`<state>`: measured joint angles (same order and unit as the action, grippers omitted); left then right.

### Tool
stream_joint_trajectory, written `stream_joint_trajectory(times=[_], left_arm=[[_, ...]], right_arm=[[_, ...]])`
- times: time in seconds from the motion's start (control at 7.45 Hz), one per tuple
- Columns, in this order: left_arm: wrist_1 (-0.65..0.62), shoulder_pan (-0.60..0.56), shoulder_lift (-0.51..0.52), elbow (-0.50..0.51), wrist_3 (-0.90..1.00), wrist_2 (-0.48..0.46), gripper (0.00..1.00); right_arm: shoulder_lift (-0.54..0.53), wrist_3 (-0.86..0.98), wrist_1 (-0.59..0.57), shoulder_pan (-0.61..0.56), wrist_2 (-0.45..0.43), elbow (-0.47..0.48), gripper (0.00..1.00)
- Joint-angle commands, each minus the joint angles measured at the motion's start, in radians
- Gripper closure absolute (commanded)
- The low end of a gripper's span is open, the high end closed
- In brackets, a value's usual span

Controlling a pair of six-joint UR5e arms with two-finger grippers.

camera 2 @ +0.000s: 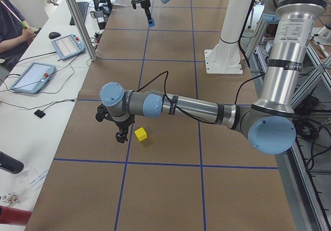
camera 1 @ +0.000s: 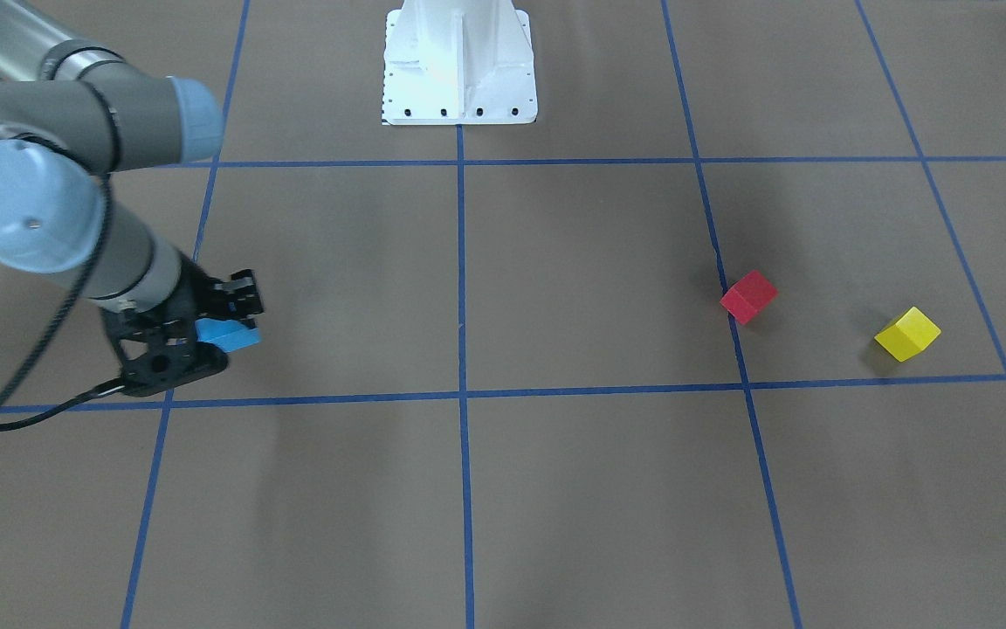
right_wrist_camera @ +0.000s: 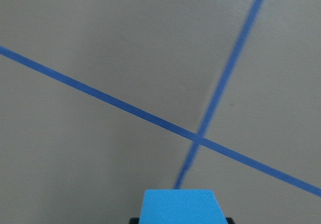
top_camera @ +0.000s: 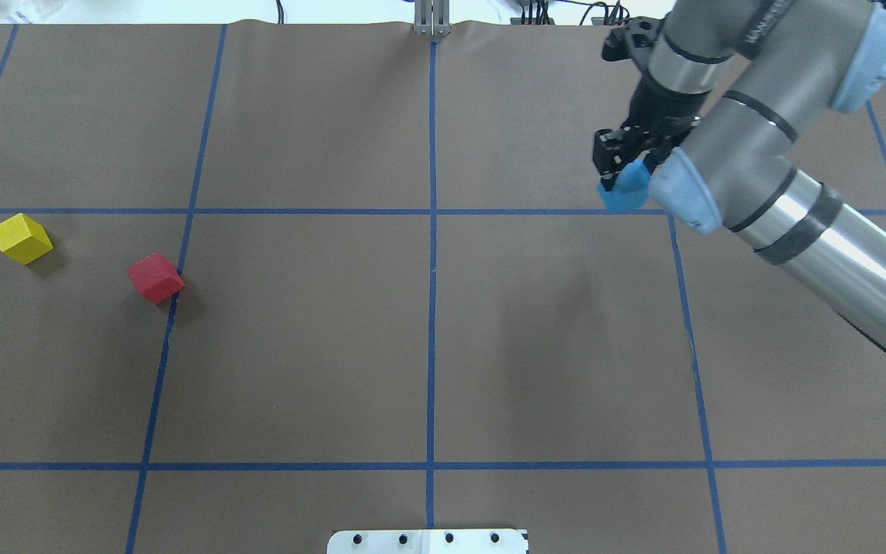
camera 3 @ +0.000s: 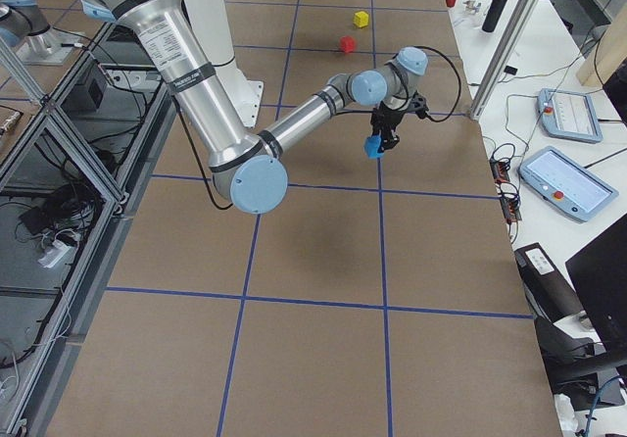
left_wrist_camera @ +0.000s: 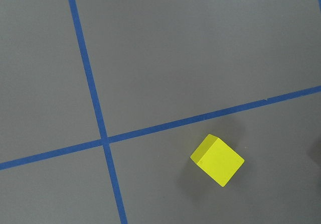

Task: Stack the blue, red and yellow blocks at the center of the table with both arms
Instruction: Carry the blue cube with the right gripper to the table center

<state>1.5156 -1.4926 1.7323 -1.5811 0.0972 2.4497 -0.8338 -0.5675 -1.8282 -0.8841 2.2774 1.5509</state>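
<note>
My right gripper (camera 1: 237, 321) is shut on the blue block (camera 1: 228, 335) and holds it well above the table, far out on my right side. The overhead view shows the gripper (top_camera: 621, 171) and the blue block (top_camera: 625, 192) too; the block fills the bottom of the right wrist view (right_wrist_camera: 182, 206). The red block (top_camera: 154, 278) and the yellow block (top_camera: 21, 238) lie apart on my left side. My left gripper (camera 2: 122, 138) shows only in the exterior left view, close beside the yellow block (camera 2: 140, 134); I cannot tell whether it is open. The left wrist view shows the yellow block (left_wrist_camera: 217, 160).
Blue tape lines divide the brown table into squares. The white robot base (camera 1: 459, 70) stands at the table's middle near edge. Operators' tablets (camera 2: 31, 76) and a metal post (camera 3: 509, 45) stand beyond the far edge.
</note>
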Motion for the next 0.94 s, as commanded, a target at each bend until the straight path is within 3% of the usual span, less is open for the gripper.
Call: stream_joint_trajectory(times=[0.0, 0.13, 0.27, 0.81], left_arm=[[0.0, 0.0, 0.0, 0.003, 0.001, 0.0, 0.0], [0.001, 0.0, 0.0, 0.01, 0.001, 0.0, 0.0], [0.0, 0.0, -0.002, 0.013, 0.002, -0.001, 0.0], [0.0, 0.0, -0.002, 0.015, 0.002, -0.002, 0.0]], right_arm=[[0.252, -0.332, 0.127, 0.153, -0.057, -0.256, 1.0], [0.29, -0.497, 0.289, 0.193, -0.084, -0.373, 1.0], [0.294, -0.553, 0.331, 0.218, -0.111, -0.405, 1.0], [0.272, -0.552, 0.329, 0.269, -0.154, -0.407, 1.0]])
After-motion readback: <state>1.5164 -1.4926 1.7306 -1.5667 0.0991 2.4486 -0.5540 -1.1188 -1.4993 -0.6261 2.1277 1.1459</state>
